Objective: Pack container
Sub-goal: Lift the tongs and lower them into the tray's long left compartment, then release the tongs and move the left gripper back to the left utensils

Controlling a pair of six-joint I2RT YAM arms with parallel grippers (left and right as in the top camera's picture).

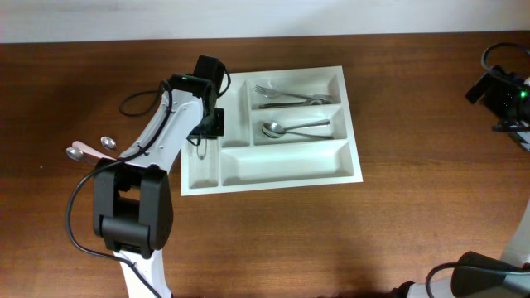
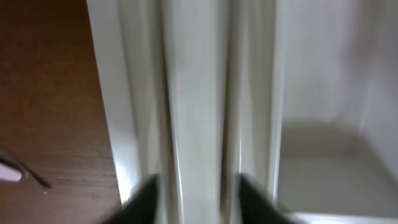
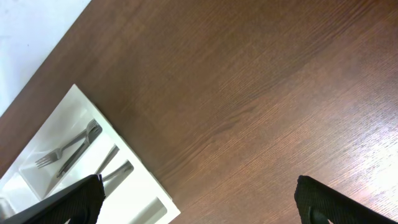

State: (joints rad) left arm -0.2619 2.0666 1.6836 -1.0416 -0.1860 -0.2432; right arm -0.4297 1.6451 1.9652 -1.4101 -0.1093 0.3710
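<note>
The container [image 1: 352, 124] is a white cutlery tray in the middle of the brown table. Its top long compartment holds forks [image 1: 286, 93] and its middle one holds a spoon [image 1: 294, 128]. My left gripper [image 1: 204, 134] hovers over the far-left narrow compartment. In the left wrist view its fingers [image 2: 198, 190] are close together around a blurred shiny metal utensil [image 2: 198, 112] that runs along that compartment. My right gripper [image 1: 503, 93] is at the far right of the table, well away from the tray, open and empty [image 3: 199, 186]. The tray's corner with the forks also shows in the right wrist view [image 3: 140, 186].
A small spoon [image 1: 108, 142] and a pink-handled utensil [image 1: 80, 151] lie on the table left of the tray, beside the left arm. The pink one also shows in the left wrist view [image 2: 9, 171]. The table's far edge meets a white wall [image 3: 31, 37].
</note>
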